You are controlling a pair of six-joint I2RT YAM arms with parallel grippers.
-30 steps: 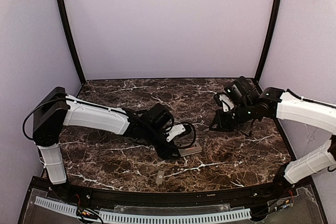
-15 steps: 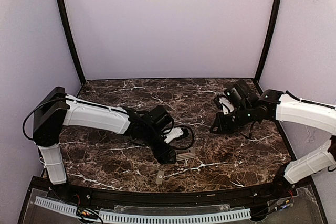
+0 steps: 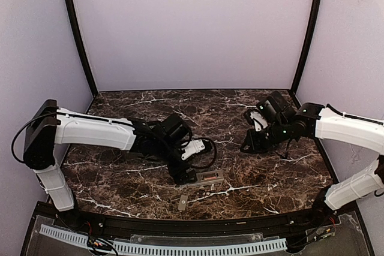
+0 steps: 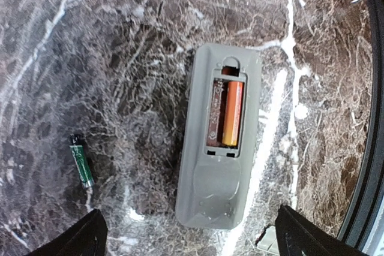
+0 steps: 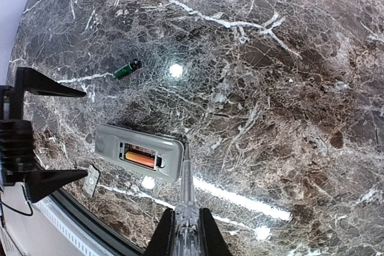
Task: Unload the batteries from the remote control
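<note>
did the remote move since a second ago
Yes. The remote control has shifted slightly left and nearer, toward the grey cover piece, which stayed put.

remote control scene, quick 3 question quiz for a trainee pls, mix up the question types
1. True or false: the remote control lies grey back up with its battery bay uncovered.
2. What sits in the battery bay? A nothing; B one orange battery; C two batteries.
3. Fill in: the green battery lies loose on the ___, apart from the remote control.

Key: 1 true; 2 B; 3 table.
</note>
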